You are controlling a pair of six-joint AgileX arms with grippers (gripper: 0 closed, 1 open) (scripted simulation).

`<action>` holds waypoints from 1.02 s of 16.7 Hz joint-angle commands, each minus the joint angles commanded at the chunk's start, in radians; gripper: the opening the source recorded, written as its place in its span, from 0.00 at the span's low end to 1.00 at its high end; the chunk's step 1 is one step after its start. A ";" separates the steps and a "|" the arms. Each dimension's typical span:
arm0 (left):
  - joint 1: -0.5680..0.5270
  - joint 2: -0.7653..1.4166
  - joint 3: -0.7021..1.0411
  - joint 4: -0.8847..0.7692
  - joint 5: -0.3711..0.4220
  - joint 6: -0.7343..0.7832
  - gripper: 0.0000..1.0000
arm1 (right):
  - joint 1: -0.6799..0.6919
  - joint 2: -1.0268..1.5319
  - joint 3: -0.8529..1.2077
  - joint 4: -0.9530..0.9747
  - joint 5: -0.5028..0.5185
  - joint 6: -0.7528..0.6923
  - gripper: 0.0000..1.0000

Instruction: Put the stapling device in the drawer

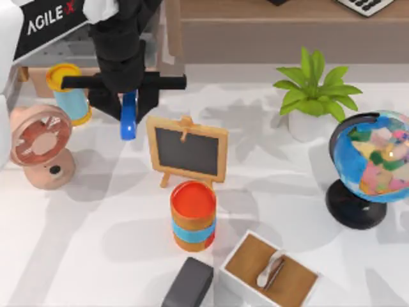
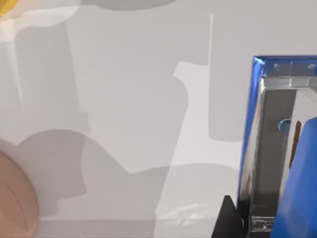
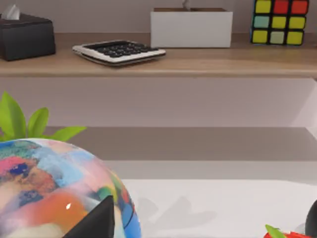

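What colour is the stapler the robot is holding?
Bright blue. The stapler hangs in the left gripper, clearest in the top view.

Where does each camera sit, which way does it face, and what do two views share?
Top view: above the table, looking down; the left arm's gripper holds the stapler near the chalkboard.
Left wrist view: on the left arm, facing the table; the stapler shows close up.
Right wrist view: on the right arm, facing the shelf past the globe; a dark gripper tip shows.
Shared: the stapler in top and left wrist views; the globe in top and right wrist views.
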 joint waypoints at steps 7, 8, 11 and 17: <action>0.295 -0.055 0.301 -0.246 0.052 0.440 0.00 | 0.000 0.000 0.000 0.000 0.000 0.000 1.00; 0.356 -0.041 0.344 -0.262 0.058 0.490 0.00 | 0.000 0.000 0.000 0.000 0.000 0.000 1.00; 0.527 0.035 0.463 -0.278 0.072 0.606 0.00 | 0.000 0.000 0.000 0.000 0.000 0.000 1.00; 0.713 0.274 0.592 -0.250 0.075 0.709 0.00 | 0.000 0.000 0.000 0.000 0.000 0.000 1.00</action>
